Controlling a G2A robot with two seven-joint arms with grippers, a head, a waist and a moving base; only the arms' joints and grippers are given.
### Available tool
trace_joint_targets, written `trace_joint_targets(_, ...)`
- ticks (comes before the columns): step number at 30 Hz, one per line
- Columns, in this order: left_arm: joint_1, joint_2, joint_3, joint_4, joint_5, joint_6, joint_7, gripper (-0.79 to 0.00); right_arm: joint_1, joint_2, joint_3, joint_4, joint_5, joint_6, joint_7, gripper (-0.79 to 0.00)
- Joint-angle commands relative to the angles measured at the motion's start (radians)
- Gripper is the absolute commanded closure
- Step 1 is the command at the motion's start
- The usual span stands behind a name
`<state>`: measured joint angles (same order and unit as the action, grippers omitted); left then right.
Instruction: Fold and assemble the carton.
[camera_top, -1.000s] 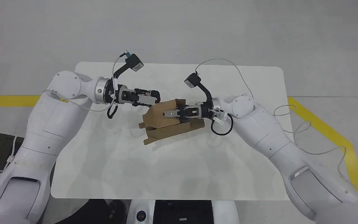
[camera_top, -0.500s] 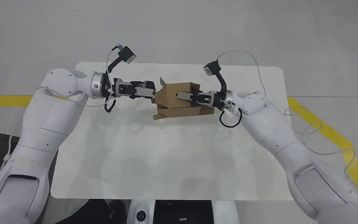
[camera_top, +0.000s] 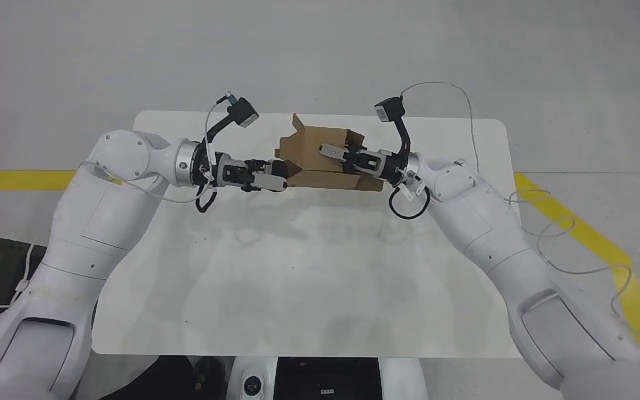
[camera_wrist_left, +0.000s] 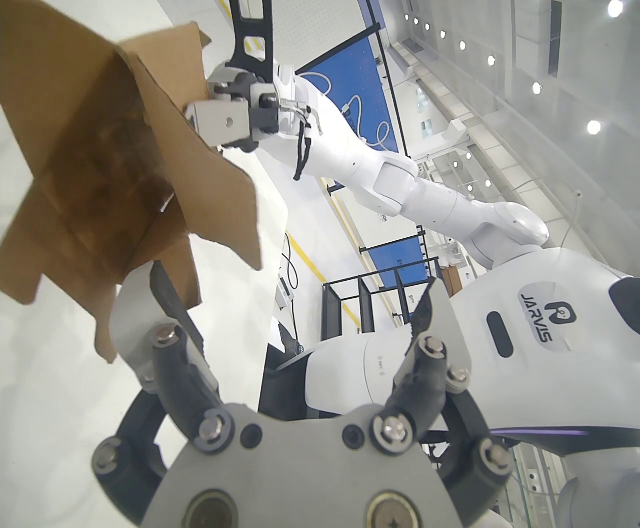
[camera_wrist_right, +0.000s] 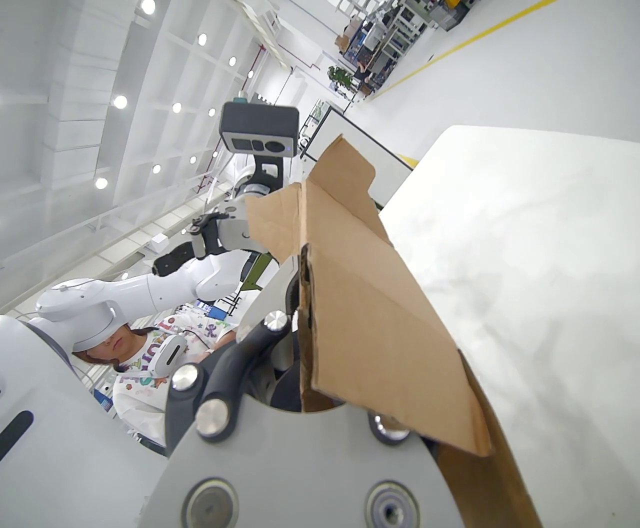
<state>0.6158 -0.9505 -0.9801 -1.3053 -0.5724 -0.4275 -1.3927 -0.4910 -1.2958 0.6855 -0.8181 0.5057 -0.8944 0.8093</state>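
A brown carton (camera_top: 318, 157) with loose flaps hangs open above the far middle of the white table (camera_top: 300, 290). My right gripper (camera_top: 338, 156) is shut on one carton wall; in the right wrist view the cardboard (camera_wrist_right: 370, 310) runs between its fingers (camera_wrist_right: 272, 320). My left gripper (camera_top: 277, 178) stands open at the carton's near-left corner. In the left wrist view the open mouth of the carton (camera_wrist_left: 95, 155) faces my left gripper (camera_wrist_left: 292, 305), and a lower flap lies just beside one of its fingers (camera_wrist_left: 150, 295). The right gripper (camera_wrist_left: 225, 117) clamps the right-hand wall there.
Both arms stretch over the table's far half, with their cables trailing above it. Bare white tabletop spreads across the near half. A yellow floor line runs past both sides of the table.
The right gripper has carried the carton up and toward the far side of the table, turning it. The left gripper pulled back, then came in again at the carton's near-left flap.
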Motion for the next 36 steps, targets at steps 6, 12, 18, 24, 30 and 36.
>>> trace_joint_targets(6, 0.012, -0.001, 0.001, -0.017, -0.016, 0.019, -0.019, -0.785, 0.002, -0.008, 0.021, 0.002, -0.045, -0.002, -0.045, 0.0)
trace_joint_targets(12, 0.017, -0.004, 0.006, -0.029, -0.024, 0.028, -0.028, -0.785, -0.001, -0.018, 0.032, -0.005, -0.071, -0.001, -0.074, 0.0)
trace_joint_targets(18, 0.015, -0.008, 0.012, -0.023, -0.024, 0.03, -0.03, -0.785, -0.007, -0.028, 0.036, -0.023, -0.079, 0.001, -0.073, 0.0)
trace_joint_targets(24, 0.011, -0.014, 0.023, -0.017, -0.032, 0.035, -0.035, -0.785, -0.013, -0.037, 0.043, -0.031, -0.061, -0.003, -0.048, 0.0)
trace_joint_targets(30, 0.006, -0.017, 0.025, -0.007, -0.033, 0.036, -0.035, -0.785, -0.021, -0.044, 0.053, -0.024, -0.03, -0.013, -0.023, 0.0)
trace_joint_targets(36, 0.005, -0.019, 0.029, 0.002, -0.025, 0.034, -0.034, -0.785, -0.031, -0.051, 0.06, -0.04, -0.017, -0.016, -0.01, 0.0)
